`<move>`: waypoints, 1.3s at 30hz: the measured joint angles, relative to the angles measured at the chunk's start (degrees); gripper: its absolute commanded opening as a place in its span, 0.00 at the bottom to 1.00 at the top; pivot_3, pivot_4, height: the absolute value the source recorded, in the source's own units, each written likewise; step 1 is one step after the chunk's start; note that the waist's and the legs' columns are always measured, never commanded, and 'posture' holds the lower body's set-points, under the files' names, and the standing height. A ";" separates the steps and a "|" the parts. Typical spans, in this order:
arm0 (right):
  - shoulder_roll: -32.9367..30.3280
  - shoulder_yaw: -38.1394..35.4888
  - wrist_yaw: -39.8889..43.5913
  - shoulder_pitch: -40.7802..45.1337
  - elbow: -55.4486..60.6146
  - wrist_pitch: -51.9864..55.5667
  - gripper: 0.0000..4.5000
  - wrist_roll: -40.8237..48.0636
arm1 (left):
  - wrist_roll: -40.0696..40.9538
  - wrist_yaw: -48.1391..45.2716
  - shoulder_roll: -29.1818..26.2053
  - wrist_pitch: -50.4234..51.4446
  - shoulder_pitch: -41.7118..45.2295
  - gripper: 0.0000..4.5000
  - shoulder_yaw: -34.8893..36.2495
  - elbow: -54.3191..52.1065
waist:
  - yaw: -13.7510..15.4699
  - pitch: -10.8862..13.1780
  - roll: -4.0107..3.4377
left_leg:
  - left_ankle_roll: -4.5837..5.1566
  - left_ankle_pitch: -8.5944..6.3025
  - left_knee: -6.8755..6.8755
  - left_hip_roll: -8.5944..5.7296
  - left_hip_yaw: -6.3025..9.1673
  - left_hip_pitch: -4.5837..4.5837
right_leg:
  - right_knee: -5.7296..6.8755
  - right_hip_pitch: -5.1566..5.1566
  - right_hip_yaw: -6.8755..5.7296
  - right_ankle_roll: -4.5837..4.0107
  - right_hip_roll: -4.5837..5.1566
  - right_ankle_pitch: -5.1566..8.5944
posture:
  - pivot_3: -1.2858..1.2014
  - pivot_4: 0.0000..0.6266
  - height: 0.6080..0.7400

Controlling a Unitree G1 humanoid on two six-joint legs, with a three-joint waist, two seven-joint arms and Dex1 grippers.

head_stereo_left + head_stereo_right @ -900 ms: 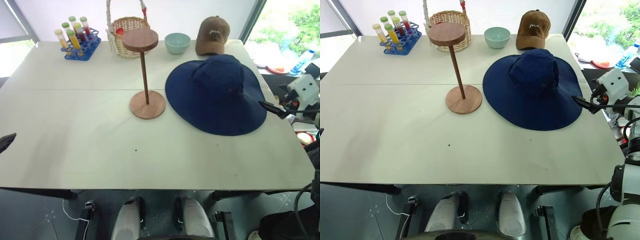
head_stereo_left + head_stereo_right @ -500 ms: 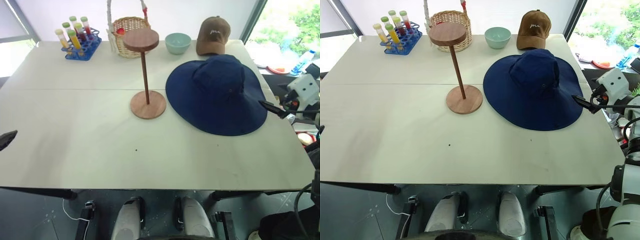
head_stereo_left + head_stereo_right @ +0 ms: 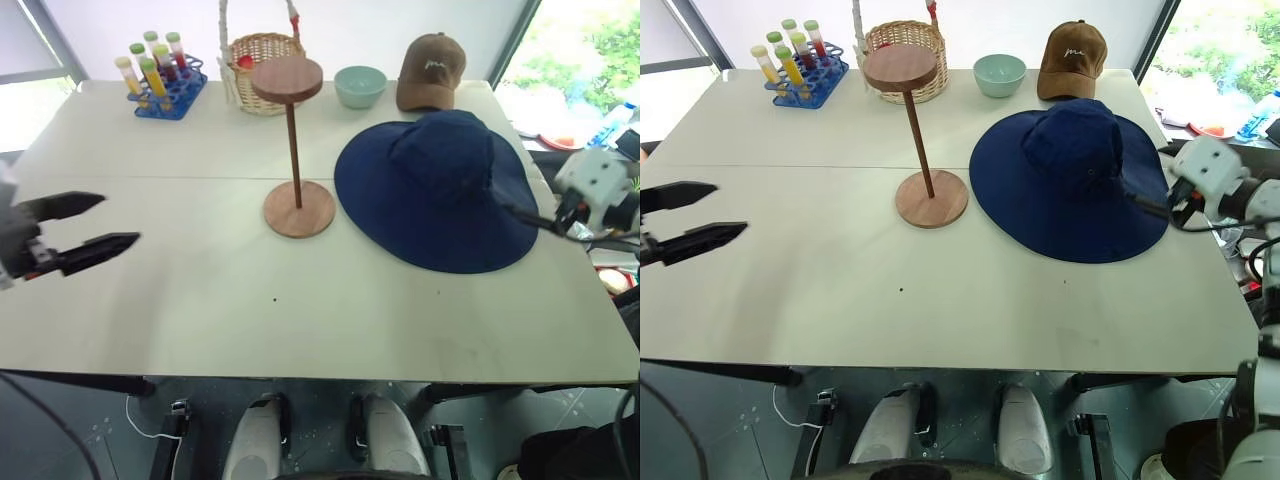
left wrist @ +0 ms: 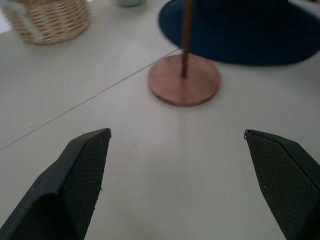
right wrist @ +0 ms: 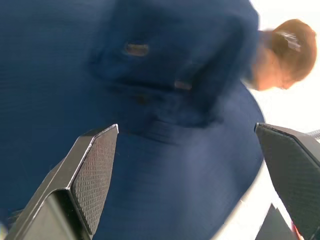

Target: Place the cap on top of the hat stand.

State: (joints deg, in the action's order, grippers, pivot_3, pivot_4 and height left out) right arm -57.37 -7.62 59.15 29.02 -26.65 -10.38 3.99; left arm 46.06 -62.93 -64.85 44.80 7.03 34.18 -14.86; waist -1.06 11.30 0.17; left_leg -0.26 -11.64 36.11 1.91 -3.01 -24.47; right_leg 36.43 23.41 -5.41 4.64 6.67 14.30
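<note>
The pale surface (image 3: 180, 300) carries the navy hat (image 3: 435, 190), lying flat just ahead of the right hand (image 3: 1145, 207), whose fingers stand spread and empty over its brim edge. The hat stand (image 3: 295, 150) rises upright beside the hat, well ahead of the left hand (image 3: 95, 225), released too, hovering over bare surface.

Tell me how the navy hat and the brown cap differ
The navy hat has a wide round floppy brim all around; the brown cap has only a front peak. The navy hat is much larger than the brown cap. The navy hat lies in the middle right of the table, beside the stand; the brown cap sits at the far edge. Both rest crown up on the table, unheld.
</note>
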 measured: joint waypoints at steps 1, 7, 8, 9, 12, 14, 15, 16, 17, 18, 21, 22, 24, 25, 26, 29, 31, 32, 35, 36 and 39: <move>0.00 -0.12 -0.56 -2.84 3.60 1.00 1.00 -0.04 | 1.05 -0.83 -0.31 0.80 1.98 1.00 -2.10 -0.16 | 0.17 0.00 0.00 | 0.00 0.00 0.00 0.00 -0.02 0.00 | 0.02 0.01 0.01 0.02 -0.01 -0.01 | 0.52 0.24 1.00; 0.21 -3.75 -7.48 -19.84 24.43 8.40 1.00 -2.71 | 3.46 -5.51 -0.86 2.83 13.86 1.00 -14.26 0.29 | 0.74 -0.01 0.04 | 0.00 0.00 0.07 -0.01 -0.03 0.01 | 0.09 0.02 0.06 0.04 -0.09 -0.01 | 0.52 0.24 1.00; 0.44 -4.56 -8.68 -23.47 27.76 9.72 1.00 -3.45 | 3.44 -5.93 -0.75 3.24 16.16 1.00 -16.08 0.83 | 0.86 -0.02 0.04 | 0.00 0.00 0.06 -0.01 -0.03 0.00 | 0.08 0.02 0.07 0.04 -0.09 0.00 | 0.52 0.24 1.00; 0.82 -4.96 -9.71 -26.97 30.78 10.70 1.00 -4.40 | 3.38 -6.37 -0.56 3.32 18.24 1.00 -17.65 1.53 | 1.14 -0.03 0.06 | 0.00 0.00 0.06 -0.02 -0.03 0.00 | 0.08 0.01 0.07 0.04 -0.10 0.00 | 0.52 0.24 1.00; 2.61 -5.36 -12.23 -34.95 37.13 12.70 1.00 -7.28 | 2.68 -7.54 0.33 3.19 22.35 1.00 -21.31 3.51 | 1.39 -0.02 0.07 | 0.01 0.00 0.06 -0.02 -0.06 0.01 | 0.06 0.03 0.12 0.07 -0.11 0.02 | 0.52 0.24 1.00; 3.79 -5.36 -14.43 -36.82 39.39 13.90 1.00 -9.05 | 1.92 -8.19 0.98 3.14 23.42 1.00 -23.07 4.40 | 1.28 -0.02 0.06 | 0.01 0.00 0.10 -0.01 -0.09 0.02 | 0.06 0.04 0.17 0.19 -0.12 0.12 | 0.52 0.24 1.00; 4.27 -5.31 -15.96 -37.30 40.13 14.14 1.00 -10.65 | 1.64 -8.56 1.29 3.08 23.88 1.00 -23.95 4.97 | 1.28 -0.02 0.07 | 0.01 0.00 0.11 -0.01 -0.08 0.02 | 0.06 0.04 0.18 0.19 -0.13 0.14 | 0.52 0.24 1.00; 4.65 -4.88 -17.90 -37.22 40.35 14.42 1.00 -12.82 | 1.11 -9.09 1.68 2.94 24.30 1.00 -24.57 5.38 | 1.28 -0.01 0.09 | 0.01 0.00 0.13 -0.01 -0.07 0.01 | 0.06 0.04 0.18 0.16 -0.14 0.17 | 0.52 0.24 1.00; 4.81 -4.26 -19.67 -37.03 40.34 14.94 1.00 -14.82 | 0.66 -9.45 1.98 2.45 24.60 1.00 -24.97 5.70 | 1.30 -0.01 0.10 | 0.01 0.00 0.13 -0.01 -0.07 0.01 | 0.06 0.04 0.18 0.05 -0.14 0.23 | 0.52 0.24 1.00; 5.42 -3.61 -21.42 -36.52 40.09 15.30 1.00 -16.80 | 0.32 -9.69 2.05 2.07 24.93 1.00 -25.44 5.97 | 1.33 -0.03 0.16 | 0.01 0.00 0.13 -0.01 -0.05 0.01 | 0.05 0.04 0.18 0.03 -0.14 0.23 | 0.52 0.24 1.00; 7.57 -0.57 -25.57 -33.85 39.50 16.31 1.00 -21.15 | -0.59 -10.14 2.86 1.72 26.04 1.00 -26.24 6.65 | 1.29 -0.09 0.28 | 0.01 0.00 0.13 -0.01 -0.02 0.01 | 0.05 0.02 0.18 -0.02 -0.16 0.20 | 0.52 0.24 1.00; 8.30 0.59 -26.77 -32.70 38.66 16.30 1.00 -22.47 | -0.66 -10.18 3.15 1.69 26.55 1.00 -26.41 6.97 | 1.25 -0.16 0.41 | 0.01 0.00 0.13 0.00 -0.02 0.02 | 0.05 0.01 0.18 -0.02 -0.17 0.20 | 0.52 0.24 1.00; 9.52 2.20 -28.46 -31.06 37.50 16.18 1.00 -24.19 | -0.89 -10.20 3.34 1.39 27.08 1.00 -26.49 7.08 | 1.02 -0.27 0.71 | 0.01 0.00 0.13 0.02 0.01 0.05 | 0.05 -0.01 0.19 -0.02 -0.21 0.20 | 0.52 0.24 1.00; 10.42 3.12 -29.44 -29.86 36.46 16.12 1.00 -25.00 | -1.14 -10.19 3.55 1.15 27.29 1.00 -26.49 7.20 | 0.67 -0.34 0.86 | 0.01 0.00 0.14 0.03 0.04 0.07 | 0.04 -0.06 0.19 -0.03 -0.22 0.21 | 0.52 0.24 1.00; 11.44 4.15 -30.68 -28.51 35.21 15.84 1.00 -25.80 | -1.37 -10.20 3.70 1.03 27.35 1.00 -26.51 7.25 | 0.33 -0.39 0.97 | 0.01 0.01 0.17 0.03 0.04 0.09 | 0.04 -0.08 0.19 -0.03 -0.22 0.20 | 0.52 0.24 1.00; 13.16 6.53 -34.78 -25.32 31.25 14.33 1.00 -28.07 | -1.71 -10.18 3.83 0.96 27.42 1.00 -26.50 7.30 | -0.27 -0.41 1.09 | 0.02 0.01 0.24 0.08 0.03 0.14 | 0.01 -0.09 0.24 -0.07 -0.21 0.13 | 0.52 0.24 1.00; 14.49 7.90 -38.28 -22.26 27.45 12.89 1.00 -29.62 | -1.74 -10.13 3.82 0.96 27.38 1.00 -26.42 7.29 | -0.20 -0.41 1.09 | 0.02 0.01 0.26 0.10 0.04 0.14 | 0.02 -0.08 0.26 -0.11 -0.21 0.08 | 0.52 0.24 1.00; 14.83 8.38 -39.35 -21.23 26.09 12.43 1.00 -30.08 | -1.75 -10.08 3.83 0.95 27.32 1.00 -26.27 7.29 | -0.10 -0.41 1.10 | 0.02 0.01 0.25 0.09 0.03 0.13 | 0.02 -0.08 0.26 -0.20 -0.22 0.03 | 0.52 0.24 1.00; 15.54 9.74 -41.74 -18.47 22.63 10.67 1.00 -31.28 | -1.78 -9.69 3.83 0.93 26.81 1.00 -25.91 7.25 | 0.04 -0.42 1.10 | 0.02 0.01 0.22 0.08 0.02 0.09 | -0.02 -0.06 0.27 -0.31 -0.22 -0.04 | 0.52 0.24 1.00; 16.10 9.75 -41.97 -17.92 22.05 10.50 1.00 -31.18 | -1.78 -9.55 3.83 0.93 26.64 1.00 -25.80 7.23 | 0.05 -0.41 1.10 | 0.02 0.01 0.22 0.08 0.00 0.08 | -0.02 -0.06 0.27 -0.29 -0.22 -0.05 | 0.52 0.24 1.00; 16.91 9.29 -40.73 -17.76 22.62 11.59 1.00 -29.55 | -1.76 -9.29 3.82 0.94 26.22 1.00 -25.32 7.11 | 0.00 -0.41 1.10 | 0.03 0.01 0.21 0.08 -0.03 0.08 | -0.02 -0.06 0.27 -0.22 -0.24 -0.09 | 0.52 0.24 1.00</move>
State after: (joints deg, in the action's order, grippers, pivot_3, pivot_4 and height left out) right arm -40.46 1.68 18.42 11.26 -4.03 1.21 -25.56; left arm 44.31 -72.22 -61.02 45.73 33.25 8.86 -7.76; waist -1.06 10.89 1.26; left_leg -0.23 -11.63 36.32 1.99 -3.04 -24.39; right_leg 36.41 23.36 -5.15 4.42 6.43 14.22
